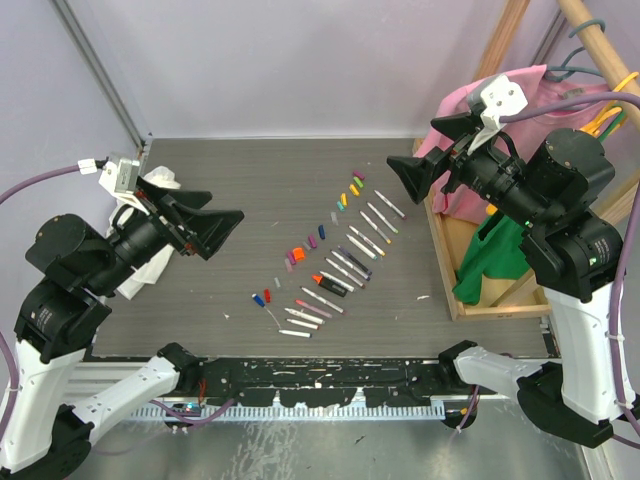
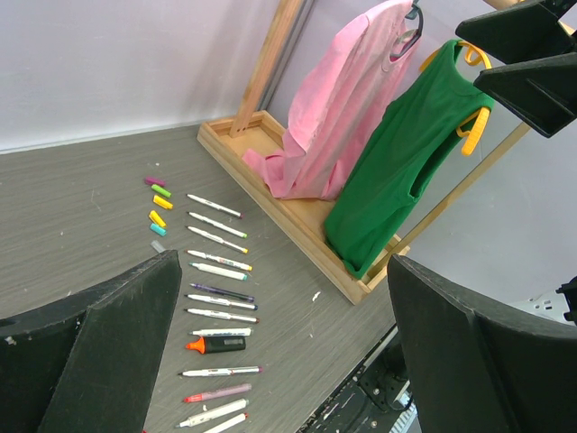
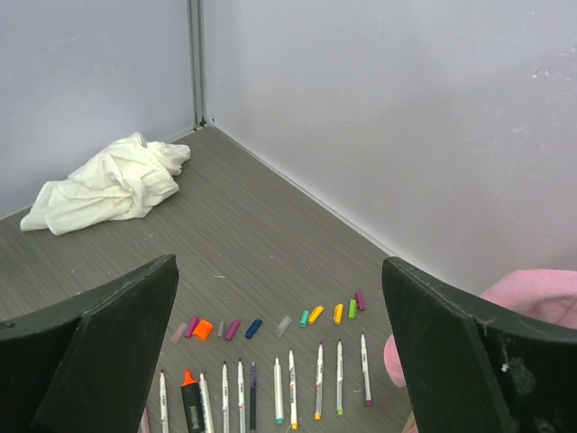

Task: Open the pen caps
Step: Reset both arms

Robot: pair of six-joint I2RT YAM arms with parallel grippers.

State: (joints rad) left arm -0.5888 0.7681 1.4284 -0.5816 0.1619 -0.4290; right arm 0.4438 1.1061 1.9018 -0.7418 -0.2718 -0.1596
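— How did the pincers stand?
— Left pincer [image 1: 222, 232] and right pincer [image 1: 412, 143] were both spread, gripping nothing. The pen caps [image 1: 297, 254] lay in a row on the counter [image 1: 240, 170] below and between them, seemingly all off the pens [image 1: 340, 270].
— Any difference between views?
— The right wrist view showed the rag [image 3: 113, 185] beyond the caps, the left showed hanging shirts [image 2: 397, 171].

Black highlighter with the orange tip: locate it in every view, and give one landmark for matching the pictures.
Top external: the black highlighter lies mid-table, in the nearer half of the diagonal row of pens.
Left wrist: low and left of centre, lying crosswise with its orange tip to the left.
Right wrist: at the bottom edge, left of centre, orange tip up.
Shared landmark: the pink shirt.
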